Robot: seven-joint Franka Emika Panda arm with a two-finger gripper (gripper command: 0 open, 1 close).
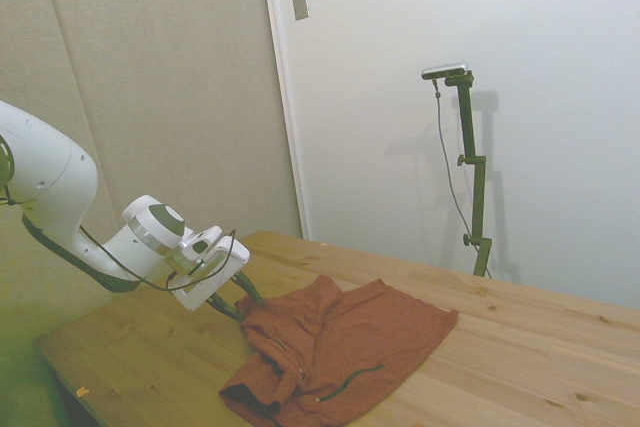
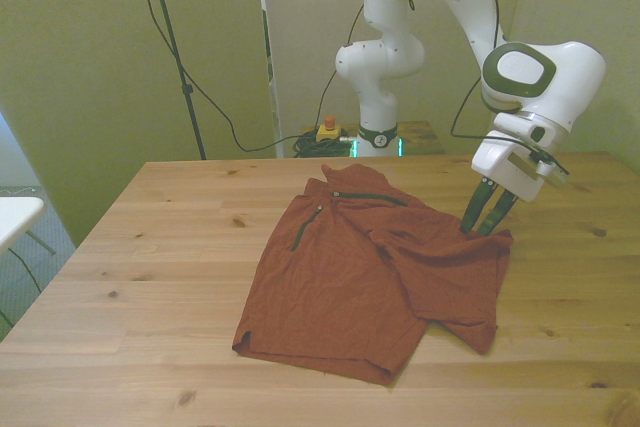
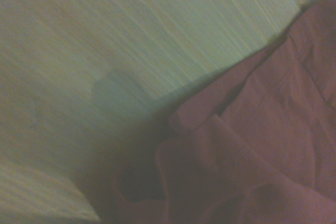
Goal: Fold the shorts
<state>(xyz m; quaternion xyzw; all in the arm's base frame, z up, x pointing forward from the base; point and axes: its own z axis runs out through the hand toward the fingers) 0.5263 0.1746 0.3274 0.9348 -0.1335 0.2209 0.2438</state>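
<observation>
Shorts [image 2: 370, 272] edge hides gripper [image 2: 480, 229] tips.

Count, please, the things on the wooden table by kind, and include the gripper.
Shorts, rust-red, crumpled on the table: 1
Gripper, fingers wide apart at the shorts' edge on the front view's right: 1
Total: 2
</observation>
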